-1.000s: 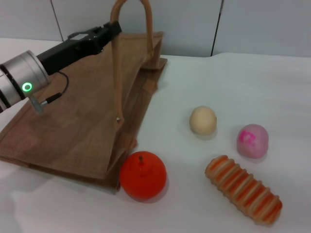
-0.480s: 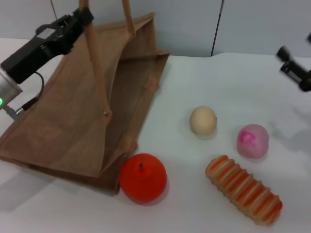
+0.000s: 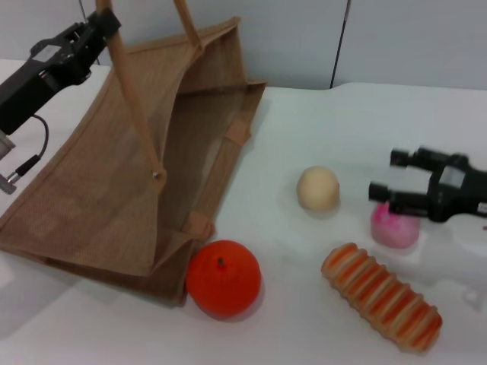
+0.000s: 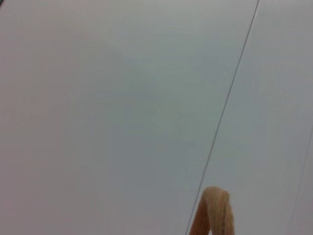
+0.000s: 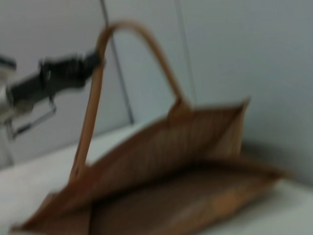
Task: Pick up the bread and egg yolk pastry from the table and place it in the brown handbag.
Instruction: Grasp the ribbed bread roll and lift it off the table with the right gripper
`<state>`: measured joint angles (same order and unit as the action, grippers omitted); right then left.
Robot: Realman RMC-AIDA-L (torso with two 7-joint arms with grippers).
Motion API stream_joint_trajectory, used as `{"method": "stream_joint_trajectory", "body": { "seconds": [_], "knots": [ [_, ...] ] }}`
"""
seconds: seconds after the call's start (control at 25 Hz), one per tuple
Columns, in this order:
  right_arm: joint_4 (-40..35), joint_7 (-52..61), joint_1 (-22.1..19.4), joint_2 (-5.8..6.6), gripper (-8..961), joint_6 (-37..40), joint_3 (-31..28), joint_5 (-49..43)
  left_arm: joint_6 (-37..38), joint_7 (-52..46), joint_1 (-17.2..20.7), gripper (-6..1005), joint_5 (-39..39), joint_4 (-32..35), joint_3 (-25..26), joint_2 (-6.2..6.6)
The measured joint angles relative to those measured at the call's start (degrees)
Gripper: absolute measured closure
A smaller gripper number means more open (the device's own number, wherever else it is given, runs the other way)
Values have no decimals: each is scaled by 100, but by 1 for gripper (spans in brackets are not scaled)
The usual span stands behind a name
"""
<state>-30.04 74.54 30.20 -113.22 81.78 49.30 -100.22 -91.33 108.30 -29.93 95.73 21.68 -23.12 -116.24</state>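
Swinging in over the tabletop (image 3: 319,319) since a moment ago, right gripper (image 3: 386,176) spread, empty, egg yolk pastry (image 3: 317,188) just ahead, bread (image 3: 381,296) below. Left gripper (image 3: 103,23) hoisting brown handbag (image 3: 122,190) handle higher, mouth agape; clamp cannot be told.

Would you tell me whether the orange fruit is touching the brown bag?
Touching: in the head view the orange fruit sits against the bottom corner of the brown bag, with no gap visible.
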Motion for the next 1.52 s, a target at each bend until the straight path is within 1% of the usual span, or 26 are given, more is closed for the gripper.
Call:
{"method": "stream_joint_trajectory", "body": {
  "seconds": [0.12, 0.16, 0.2, 0.4, 0.48, 0.64, 0.76, 1.04, 1.24, 1.52],
  "knots": [
    [-881, 753, -185, -244, 81, 29, 38, -799, -2, 1, 52, 883, 60, 13, 1, 6],
    [-1115, 967, -246, -300, 81, 53, 77, -985, -2, 1, 61, 883, 70, 14, 1, 6],
    [-1302, 1159, -299, -314, 81, 132, 189, -1089, -2, -1, 72, 883, 76, 15, 1, 6],
    [-1774, 1620, -409, -302, 81, 643, 521, -1171, -1, -45, 168, 883, 180, 27, 2, 36],
    [-2054, 1859, -509, -297, 81, 763, 778, -1180, -2, -47, 178, 883, 192, 28, 5, 40],
    [-2606, 2463, -681, -290, 82, 691, 1432, -1343, 8, -47, 185, 883, 197, 29, 38, 43],
    [-2824, 2932, -690, -290, 82, 465, 1714, -1697, 13, -38, 188, 883, 197, 30, 78, 44],
    [-2874, 3485, -594, -293, 82, -26, 2131, -2249, 41, -13, 162, 883, 182, 30, 80, 31],
    [-2878, 3665, -538, -295, 82, -129, 2341, -2406, 53, 3, 160, 883, 189, 29, 80, 24],
    [-2884, 3740, -509, -297, 127, -262, 2414, -2586, 61, 6, 156, 883, 192, 25, 80, 23]
  ]
}}
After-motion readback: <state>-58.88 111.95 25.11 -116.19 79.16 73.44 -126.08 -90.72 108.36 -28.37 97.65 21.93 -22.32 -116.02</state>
